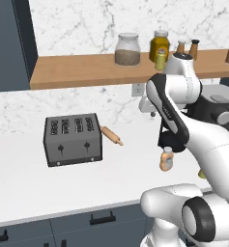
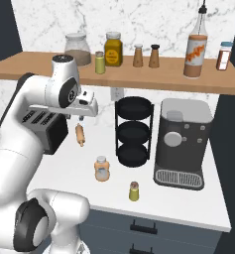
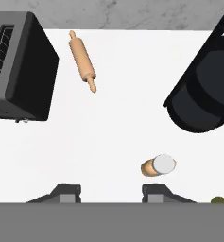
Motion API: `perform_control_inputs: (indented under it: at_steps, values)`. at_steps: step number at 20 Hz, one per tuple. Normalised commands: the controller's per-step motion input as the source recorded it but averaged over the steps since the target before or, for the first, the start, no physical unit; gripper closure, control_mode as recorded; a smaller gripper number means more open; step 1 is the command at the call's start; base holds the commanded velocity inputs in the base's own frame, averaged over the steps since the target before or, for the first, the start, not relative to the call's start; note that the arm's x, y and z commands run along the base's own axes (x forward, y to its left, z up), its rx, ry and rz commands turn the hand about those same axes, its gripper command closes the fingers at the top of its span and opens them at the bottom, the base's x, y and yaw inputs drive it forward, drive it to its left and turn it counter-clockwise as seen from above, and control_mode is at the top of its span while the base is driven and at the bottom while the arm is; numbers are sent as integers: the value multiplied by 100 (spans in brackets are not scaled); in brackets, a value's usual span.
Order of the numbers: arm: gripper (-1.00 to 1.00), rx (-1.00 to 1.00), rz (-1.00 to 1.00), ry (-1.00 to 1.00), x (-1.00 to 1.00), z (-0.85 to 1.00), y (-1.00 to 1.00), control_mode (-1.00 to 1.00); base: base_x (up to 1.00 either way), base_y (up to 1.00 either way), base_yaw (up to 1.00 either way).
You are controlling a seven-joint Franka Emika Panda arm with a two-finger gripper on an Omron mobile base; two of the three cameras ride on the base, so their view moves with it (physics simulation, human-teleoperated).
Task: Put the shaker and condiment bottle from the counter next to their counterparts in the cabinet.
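A: Standing nearest on the white bench (image 2: 64,168): the shaker (image 2: 134,191), upright, just near-left of the coffee machine (image 2: 182,144).
B: Sitting slightly farther left: the condiment bottle (image 2: 102,168), upright, apart from the shaker, near the black tiered rack (image 2: 133,131).
A: Looking straight down on the bottle's pale cap (image 3: 163,164) from the hand camera. Hovering above the bench, jaws (image 3: 111,194) open, gripping nothing.
B: Lying beyond: rolling pin (image 1: 111,135), just right of the toaster (image 1: 72,139).
A: Resting farthest, on the cabinet (image 2: 153,74) shelf: matching shaker (image 2: 99,63) between two glass jars, reddish-brown bottle (image 2: 196,49) well to the right.
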Motion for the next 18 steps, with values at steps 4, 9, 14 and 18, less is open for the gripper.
perform_control_inputs:
  at_steps: [4, 9, 14, 18]
  values:
    - [-100, 0, 0, 0, -8, 0, 0, -100, 0, 0, 0]
    - [-100, 0, 0, -2, -25, 0, 0, -100, 0, 0, 0]
    - [-100, 0, 0, -8, -31, 0, 0, -100, 0, 0, 0]
    - [-100, 0, -2, -11, -34, 0, 0, -100, 0, 0, 0]
